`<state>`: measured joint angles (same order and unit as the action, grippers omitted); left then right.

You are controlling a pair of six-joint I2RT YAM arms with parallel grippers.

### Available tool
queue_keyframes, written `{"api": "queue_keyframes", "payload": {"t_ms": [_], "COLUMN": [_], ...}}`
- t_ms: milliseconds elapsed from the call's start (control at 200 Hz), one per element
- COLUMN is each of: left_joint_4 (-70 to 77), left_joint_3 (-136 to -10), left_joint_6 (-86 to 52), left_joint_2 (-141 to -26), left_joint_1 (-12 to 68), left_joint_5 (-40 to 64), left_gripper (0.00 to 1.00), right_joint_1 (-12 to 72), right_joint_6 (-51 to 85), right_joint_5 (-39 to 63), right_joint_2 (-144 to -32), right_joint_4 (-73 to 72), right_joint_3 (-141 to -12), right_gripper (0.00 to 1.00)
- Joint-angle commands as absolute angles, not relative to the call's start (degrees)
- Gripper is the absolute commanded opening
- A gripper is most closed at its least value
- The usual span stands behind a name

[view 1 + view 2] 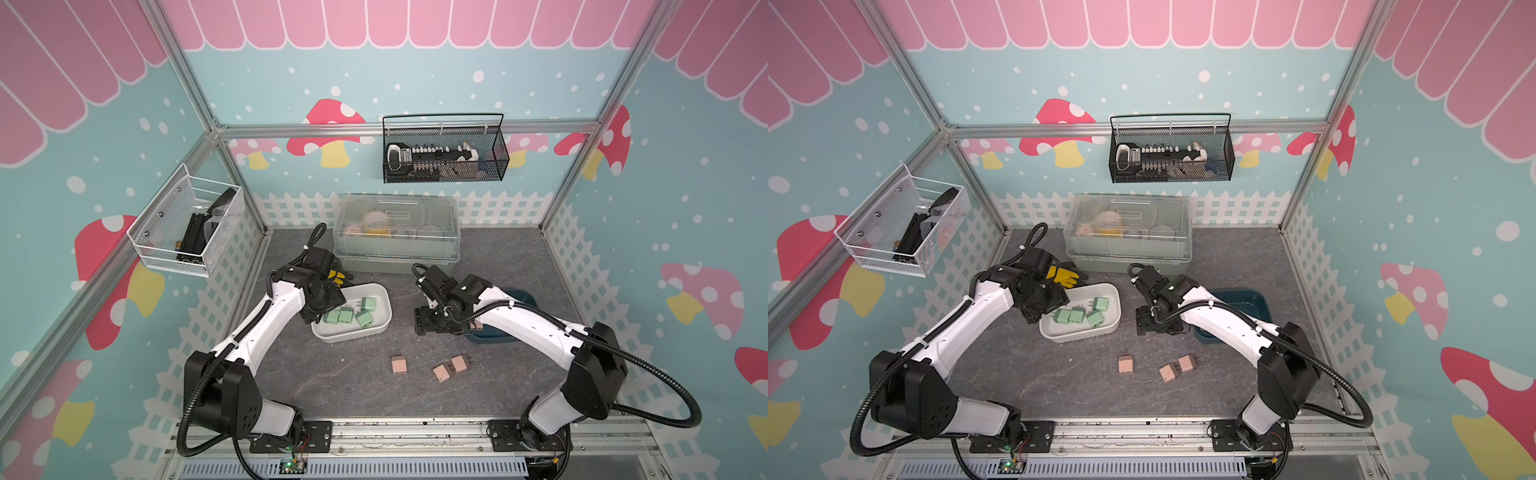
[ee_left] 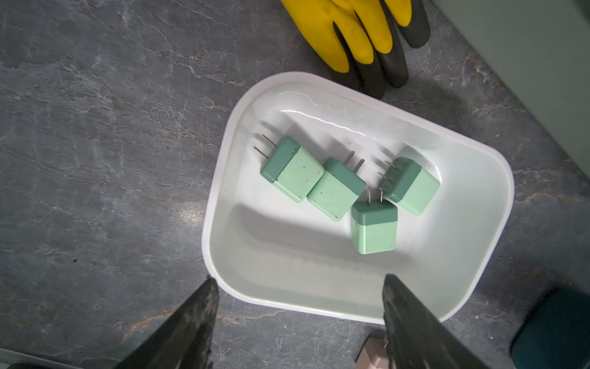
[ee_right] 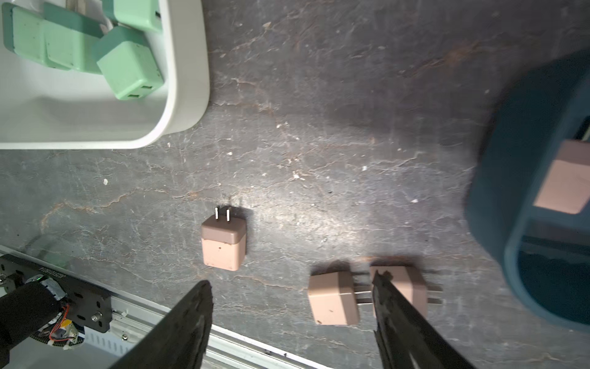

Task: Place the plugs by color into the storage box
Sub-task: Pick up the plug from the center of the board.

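Several mint green plugs (image 1: 351,313) lie in the white storage box (image 1: 386,307), also seen in the left wrist view (image 2: 338,191). My left gripper (image 2: 298,281) hangs open and empty over that box's near rim (image 2: 223,179). Three salmon pink plugs lie on the table (image 1: 399,365) (image 1: 441,372) (image 1: 459,363). My right gripper (image 3: 292,278) is open and empty above them, between the white box and the dark teal storage box (image 1: 523,295), which my right arm largely covers. One pink plug (image 3: 565,185) rests inside the teal box (image 3: 510,159).
A yellow and black glove (image 1: 338,277) lies behind the white box. A translucent lidded box (image 1: 397,232) stands at the back. Wire baskets hang on the back wall (image 1: 444,151) and the left wall (image 1: 187,224). A metal rail (image 1: 374,432) runs along the front edge.
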<state>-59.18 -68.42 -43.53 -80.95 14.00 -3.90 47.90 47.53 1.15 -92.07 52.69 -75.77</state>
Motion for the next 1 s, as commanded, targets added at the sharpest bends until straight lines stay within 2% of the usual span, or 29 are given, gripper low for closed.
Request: {"api": "queue_keyframes", "payload": {"t_ms": [0,120,155,220,455,705,785,866,906,996], "left_joint_4": [-61.3,-60.7,-60.5,-60.0,-59.7,-58.4,-58.2,-58.3,-58.3,-58.4], "left_joint_3": [-66.6,-64.0,-63.4,-62.5,-59.2,-55.0,-54.1,-53.6,-53.4,-52.9], "left_joint_6": [-41.1,-39.1,-38.8,-38.1,-36.7,-36.9,-36.9,-36.7,-36.6,-36.5], "left_joint_2": [-76.9,-75.4,-75.1,-74.3,-71.3,-68.4,-67.5,-66.7,-66.3,-65.5], "left_joint_1": [13.7,13.4,13.3,13.2,13.5,14.1,14.1,14.1,14.1,14.0], "left_joint_5": [-5.8,-5.2,-4.7,-4.1,-3.5,-2.9,-2.9,-3.0,-3.0,-3.3], "left_gripper": [0.78,0.8,0.9,0.98,0.98,0.98,0.98,0.99,0.98,0.98], "right_joint_1": [52.2,56.7,57.7,59.8,65.0,66.0,66.0,66.0,66.0,66.0], "right_joint_6": [57.0,61.6,62.7,64.7,70.2,72.5,72.3,72.0,72.0,72.1], "right_joint_5": [-2.1,-4.3,-4.5,-4.9,-6.0,-7.8,-8.3,-7.9,-7.5,-7.3], "right_joint_2": [-95.1,-99.7,-101.2,-104.1,-113.4,-114.3,-114.6,-114.6,-114.4,-113.6], "right_joint_4": [53.2,51.5,50.6,49.5,48.1,47.9,47.5,45.8,44.6,43.3], "right_joint_3": [-77.7,-79.0,-79.5,-80.5,-83.4,-80.9,-80.2,-79.1,-78.2,-76.9], "right_gripper": [0.78,0.79,0.8,0.8,0.81,0.79,0.74,0.57,0.55,0.41]}}
